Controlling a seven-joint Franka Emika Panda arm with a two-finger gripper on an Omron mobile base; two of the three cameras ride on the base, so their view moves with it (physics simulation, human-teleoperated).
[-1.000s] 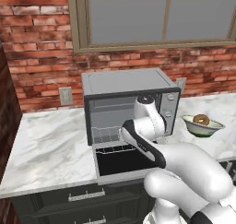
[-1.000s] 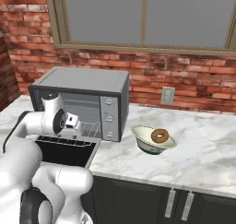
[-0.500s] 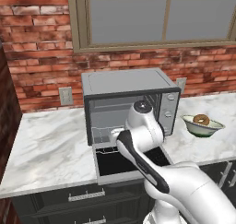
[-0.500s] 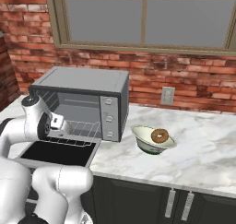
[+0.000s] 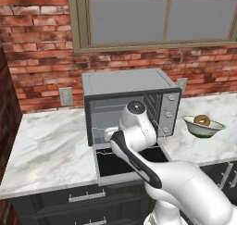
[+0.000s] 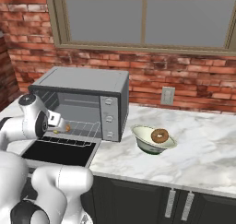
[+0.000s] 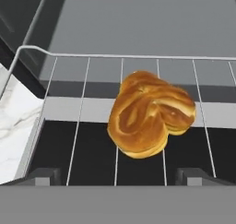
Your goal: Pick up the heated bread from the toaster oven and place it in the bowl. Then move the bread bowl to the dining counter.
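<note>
Inside the toaster oven (image 5: 131, 106), the heated bread (image 6: 67, 127) is at best a barely legible speck in the base views, the arm's white wrist hiding the rack's middle; the end effector (image 7: 118, 176) shows only cropped fingertips.

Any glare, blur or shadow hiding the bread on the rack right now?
Hand view: the bread is sharp and evenly lit on the wire rack, no glare. Right base view: it is a tiny orange speck inside the toaster oven, soft and low in detail.

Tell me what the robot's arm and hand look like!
The arm is fat, smooth and glossy white, made of rounded tube sections. A dark band runs along one section, and a round dark-grey cap sits on a joint. The hand ends in two small, blocky dark-grey fingertips. No cables or markings show.
</note>
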